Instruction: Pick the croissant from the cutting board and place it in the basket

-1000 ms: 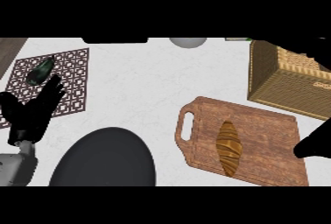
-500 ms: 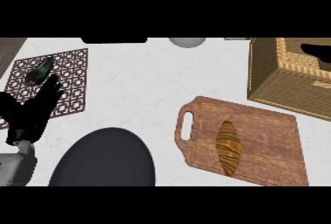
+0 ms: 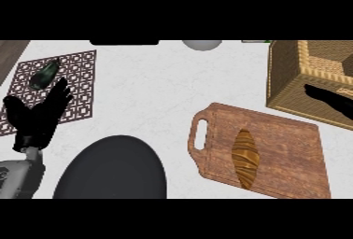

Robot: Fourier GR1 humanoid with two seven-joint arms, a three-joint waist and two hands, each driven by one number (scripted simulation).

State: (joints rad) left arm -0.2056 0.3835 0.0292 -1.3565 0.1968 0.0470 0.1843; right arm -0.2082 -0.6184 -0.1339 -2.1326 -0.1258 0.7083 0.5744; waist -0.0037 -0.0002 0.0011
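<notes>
A golden-brown croissant (image 3: 245, 158) lies crosswise on the wooden cutting board (image 3: 286, 142) at the lower right, nothing touching it. The woven basket (image 3: 293, 77) stands just beyond the board at the upper right. My right hand (image 3: 332, 101) comes in from the right edge in front of the basket's near wall, fingers stretched leftward, open and holding nothing, above the board's far right corner. At the left edge my left hand (image 3: 38, 116) rests open, fingers up.
A patterned brown mat (image 3: 79, 77) at the upper left carries a dark green vegetable (image 3: 43, 74). A dark round plate (image 3: 114, 170) lies at the lower left. A grey bowl (image 3: 202, 44) sits at the back edge.
My right hand has come down from over the basket's top to its near wall, closer to the board. The croissant and the left hand have stayed put.
</notes>
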